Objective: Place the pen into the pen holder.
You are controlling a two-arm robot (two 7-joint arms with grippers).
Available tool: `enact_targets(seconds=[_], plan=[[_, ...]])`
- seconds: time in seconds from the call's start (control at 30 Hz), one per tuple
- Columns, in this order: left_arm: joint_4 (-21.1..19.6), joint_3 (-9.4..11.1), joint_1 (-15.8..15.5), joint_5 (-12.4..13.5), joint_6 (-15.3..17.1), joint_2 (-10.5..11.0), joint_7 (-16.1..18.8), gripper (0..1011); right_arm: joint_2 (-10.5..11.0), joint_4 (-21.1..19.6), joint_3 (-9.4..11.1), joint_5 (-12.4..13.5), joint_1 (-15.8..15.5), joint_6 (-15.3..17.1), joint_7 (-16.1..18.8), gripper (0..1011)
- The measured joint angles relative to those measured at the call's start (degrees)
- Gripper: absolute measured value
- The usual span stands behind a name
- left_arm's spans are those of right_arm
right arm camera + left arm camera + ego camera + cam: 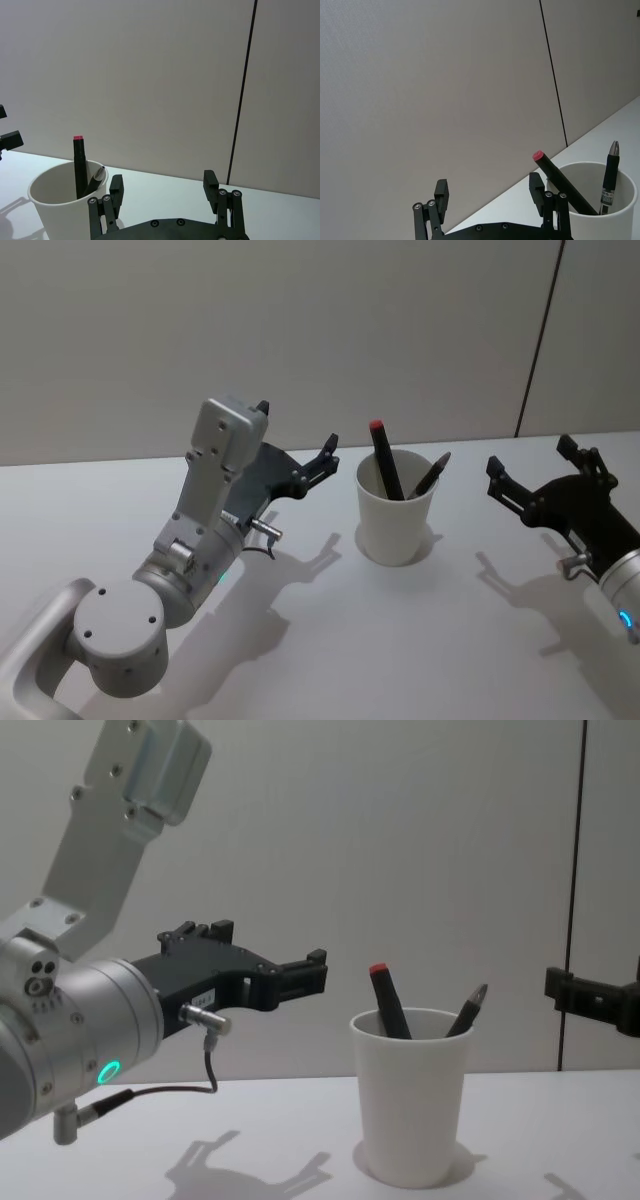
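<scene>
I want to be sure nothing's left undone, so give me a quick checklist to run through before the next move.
1. Red-capped pen inside the pen holder: ok.
2. Grey-tipped pen inside it too: ok.
3. Pen holder upright on the table: ok.
4. Left end effector open, holding nothing, beside the holder: ok.
5. Right end effector open, holding nothing, on the other side: ok.
6. Other pens left on the table: none in view, ok.
</scene>
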Motion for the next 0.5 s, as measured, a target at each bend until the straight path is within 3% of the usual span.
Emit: enact_targets(seconds=[0.5], plan=[[0.0,-0.03,-0.02,0.0,0.0,-0.03,0.0,1001,0.0,0.04,0.0,-0.01,0.0,-0.03,0.0,1001]])
